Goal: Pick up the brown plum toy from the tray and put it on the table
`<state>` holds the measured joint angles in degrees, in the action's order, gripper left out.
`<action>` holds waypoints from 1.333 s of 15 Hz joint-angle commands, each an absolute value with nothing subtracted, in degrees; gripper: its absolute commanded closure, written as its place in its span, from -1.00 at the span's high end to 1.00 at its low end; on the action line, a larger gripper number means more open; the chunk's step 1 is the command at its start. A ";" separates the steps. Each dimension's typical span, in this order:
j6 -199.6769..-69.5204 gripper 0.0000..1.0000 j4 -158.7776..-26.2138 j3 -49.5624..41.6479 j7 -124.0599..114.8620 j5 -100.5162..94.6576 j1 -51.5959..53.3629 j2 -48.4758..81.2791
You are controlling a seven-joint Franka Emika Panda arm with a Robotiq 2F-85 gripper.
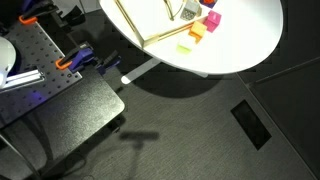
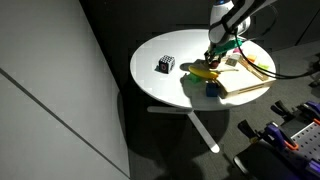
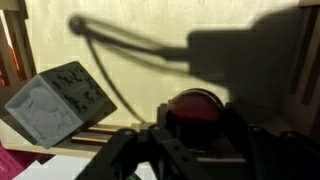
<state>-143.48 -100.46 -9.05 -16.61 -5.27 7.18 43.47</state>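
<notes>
Sitting between the fingers of the hand (image 3: 197, 122), the round brown plum toy (image 3: 195, 105) (grip unclear) shows clearly only in wrist view.

A grey perforated plate (image 1: 35, 50) with an orange clamp (image 1: 66, 63) at its right edge lay at the left. A yellow block (image 1: 185, 47), an orange block (image 1: 196, 32) and a magenta block (image 1: 212, 20) sat close together. A black-and-white patterned cube (image 2: 166, 65) stood apart, farther left.

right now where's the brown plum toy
In the wrist view the brown plum toy sits low and right of centre, between the jaws of the gripper, with a grey patterned cube to its left.
</notes>
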 commanded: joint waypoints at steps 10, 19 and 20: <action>-135.80 -0.32 -105.32 -8.09 -16.36 -6.01 6.97 32.53; -138.85 -0.32 -106.45 -3.00 -15.70 -4.24 7.21 30.05; -139.78 -0.32 -106.66 -2.47 -15.80 -4.22 7.41 30.31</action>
